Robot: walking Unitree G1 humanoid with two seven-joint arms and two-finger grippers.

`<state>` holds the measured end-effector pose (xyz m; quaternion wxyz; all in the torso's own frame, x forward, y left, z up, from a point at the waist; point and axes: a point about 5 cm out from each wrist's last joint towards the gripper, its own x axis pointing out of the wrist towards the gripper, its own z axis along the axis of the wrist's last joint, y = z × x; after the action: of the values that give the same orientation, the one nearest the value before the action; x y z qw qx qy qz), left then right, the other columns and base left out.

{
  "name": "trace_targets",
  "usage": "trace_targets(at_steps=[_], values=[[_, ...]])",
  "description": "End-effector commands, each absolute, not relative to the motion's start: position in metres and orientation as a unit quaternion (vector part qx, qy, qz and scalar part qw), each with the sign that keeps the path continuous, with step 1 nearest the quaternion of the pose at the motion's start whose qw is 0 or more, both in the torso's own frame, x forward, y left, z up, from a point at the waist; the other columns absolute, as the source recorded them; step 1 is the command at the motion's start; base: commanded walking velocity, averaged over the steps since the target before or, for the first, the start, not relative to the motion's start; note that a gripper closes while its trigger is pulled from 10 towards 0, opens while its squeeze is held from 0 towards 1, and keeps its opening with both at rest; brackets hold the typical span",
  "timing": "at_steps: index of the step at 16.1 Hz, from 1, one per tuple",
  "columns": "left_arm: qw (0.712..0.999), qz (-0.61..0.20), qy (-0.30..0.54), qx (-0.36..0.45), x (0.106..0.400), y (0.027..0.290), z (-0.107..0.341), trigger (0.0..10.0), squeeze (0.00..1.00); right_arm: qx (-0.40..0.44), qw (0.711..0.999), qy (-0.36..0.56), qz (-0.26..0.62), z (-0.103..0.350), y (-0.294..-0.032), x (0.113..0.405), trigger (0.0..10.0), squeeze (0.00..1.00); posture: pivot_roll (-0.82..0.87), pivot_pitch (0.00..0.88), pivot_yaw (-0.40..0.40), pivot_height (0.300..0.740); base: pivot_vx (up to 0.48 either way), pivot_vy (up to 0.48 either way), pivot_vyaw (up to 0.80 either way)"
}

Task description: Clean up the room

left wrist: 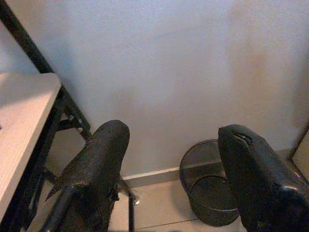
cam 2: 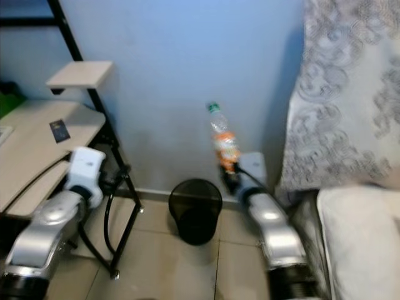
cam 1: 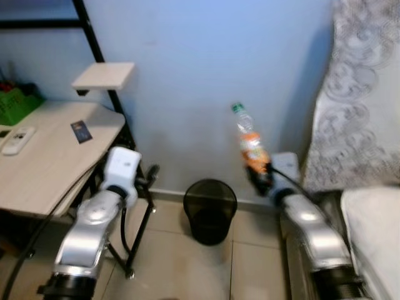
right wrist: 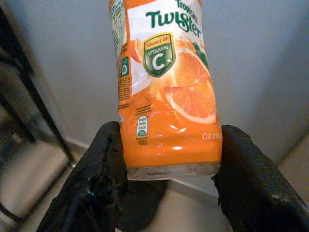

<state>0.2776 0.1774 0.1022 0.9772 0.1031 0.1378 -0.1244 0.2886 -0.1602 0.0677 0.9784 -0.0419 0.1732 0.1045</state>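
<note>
- Worktop [cam 1: 44,169]: remote [cam 1: 17,140] and card [cam 1: 81,131] not yet tidied.
- Bin [cam 1: 210,209]: on floor by wall, looks empty.
- Bottle [cam 1: 251,147]: pinched at base by right gripper [cam 1: 259,180] jaws, held up right of bin; drop pending.
- Left gripper [left wrist: 169,183]: jaws spread, holding nothing.

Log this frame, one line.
right gripper: shut on orange bottle, raised | left gripper: open, idle | black bin: on floor by wall, below-left of bottle
</note>
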Motion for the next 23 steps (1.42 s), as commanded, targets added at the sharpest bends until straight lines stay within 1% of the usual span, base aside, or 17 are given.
trace_targets(at_steps=[1, 5, 8, 11, 13, 14, 16, 19, 20, 23], values=[[0.976, -0.120, 0.138, 0.116, 0.277, 0.183, 0.103, 10.0, 0.00, -0.054, 0.974, 0.176, 0.132, 0.068, -0.149, 0.290, 10.0, 0.00, 0.08, 0.000, 0.053, 0.740, 0.349, 0.000, 0.00], [0.968, -0.157, 0.143, 0.133, 0.272, 0.178, 0.100, 10.0, 0.00, -0.097, 0.966, 0.196, 0.136, 0.063, -0.163, 0.292, 10.0, 0.00, 0.09, 0.000, 0.037, 0.740, 0.340, 0.000, 0.00], [0.954, -0.207, 0.150, 0.157, 0.269, 0.174, 0.094, 10.0, 0.00, -0.124, 0.956, 0.219, 0.152, 0.053, -0.166, 0.289, 10.0, 0.00, 0.09, 0.000, 0.022, 0.740, 0.337, 0.000, 0.00], [0.947, -0.231, 0.150, 0.166, 0.270, 0.169, 0.092, 10.0, 0.00, -0.146, 0.946, 0.238, 0.167, 0.046, -0.168, 0.285, 10.0, 0.00, 0.09, 0.000, 0.017, 0.740, 0.334, 0.000, 0.00], [0.944, -0.243, 0.152, 0.166, 0.269, 0.167, 0.091, 10.0, 0.00, -0.151, 0.945, 0.238, 0.165, 0.045, -0.169, 0.286, 10.0, 0.00, 0.09, 0.000, 0.013, 0.740, 0.291, 0.000, 0.00], [0.928, -0.285, 0.163, 0.177, 0.265, 0.162, 0.088, 10.0, 0.00, -0.167, 0.936, 0.250, 0.181, 0.042, -0.169, 0.289, 10.0, 0.00, 0.09, 0.000, 0.008, 0.740, 0.000, 0.000, 0.00], [0.919, -0.305, 0.165, 0.188, 0.266, 0.165, 0.087, 10.0, 0.00, -0.196, 0.924, 0.258, 0.203, 0.037, -0.166, 0.295, 10.0, 0.00, 0.09, 0.000, 0.003, 0.740, 0.000, 0.000, 0.00], [0.896, -0.356, 0.168, 0.206, 0.267, 0.170, 0.092, 10.0, 0.00, -0.229, 0.902, 0.280, 0.235, 0.028, -0.157, 0.304, 10.0, 0.00, 0.09, 0.000, -0.009, 0.740, 0.000, 0.000, 0.00], [0.884, -0.377, 0.175, 0.212, 0.265, 0.171, 0.093, 10.0, 0.00, -0.234, 0.901, 0.283, 0.233, 0.027, -0.155, 0.308, 10.0, 0.00, 0.10, 0.000, -0.012, 0.740, 0.000, 0.000, 0.00], [0.865, -0.398, 0.201, 0.230, 0.263, 0.180, 0.093, 10.0, 0.00, -0.254, 0.905, 0.279, 0.196, 0.029, -0.148, 0.322, 10.0, 0.00, 0.11, 0.000, -0.020, 0.740, 0.000, 0.000, 0.00]])
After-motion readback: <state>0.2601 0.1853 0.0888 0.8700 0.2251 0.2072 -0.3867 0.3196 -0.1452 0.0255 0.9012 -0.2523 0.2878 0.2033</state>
